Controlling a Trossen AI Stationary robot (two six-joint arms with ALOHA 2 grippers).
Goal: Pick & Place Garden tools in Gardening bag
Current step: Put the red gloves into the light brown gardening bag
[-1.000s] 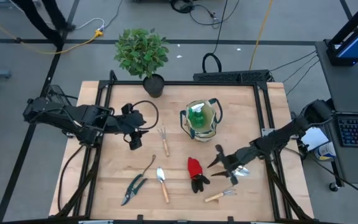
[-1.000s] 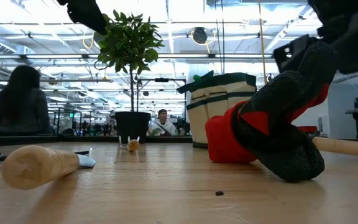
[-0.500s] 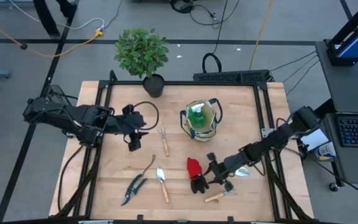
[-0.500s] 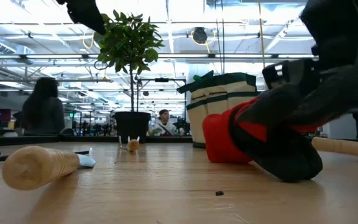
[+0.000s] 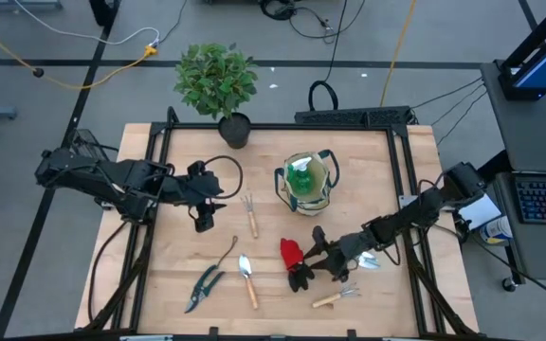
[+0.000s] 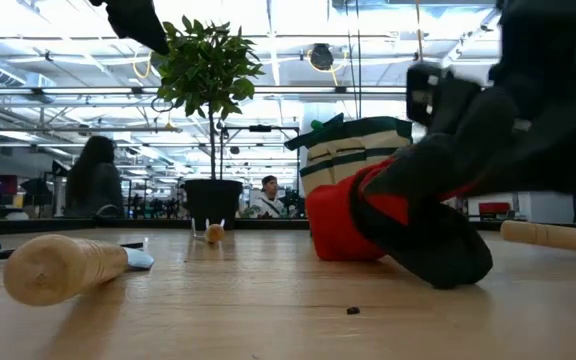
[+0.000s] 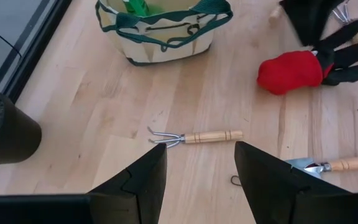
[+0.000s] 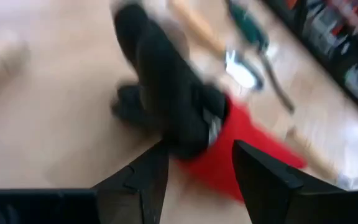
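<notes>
The red-black gloves (image 5: 293, 262) lie on the table in front of the beige gardening bag (image 5: 308, 196), which holds a green item (image 5: 301, 176). My right gripper (image 5: 317, 254) is open at the gloves' right side; the right wrist view shows the gloves (image 8: 166, 99) just ahead of its fingers (image 8: 197, 149). My left gripper (image 7: 194, 165) is open and empty above the table's left part, near a wooden-handled fork (image 7: 194, 137). A weeder (image 5: 227, 251), trowel (image 5: 246, 278), shears (image 5: 202, 289) and small rake (image 5: 337, 298) lie flat near the front. My right gripper has its open fingers at the right edge of the gloves, about where the black part meets the red cuff (image 8: 216, 140). It comes slanting down from the table's right. The gloves lie flat on the table. Which finger touches them I cannot tell.
A leafy plant (image 5: 216, 78) in a black pot (image 5: 235, 131) stands at the far edge. Another metal-bladed tool (image 5: 370, 260) lies under my right arm. Bare wood shows at the front left and far right. People move in the room behind (image 6: 93, 180).
My right gripper has gone down and toward the table's left, up to the gloves. The gloves have slid a little toward the left along the table. My left arm has kept still.
</notes>
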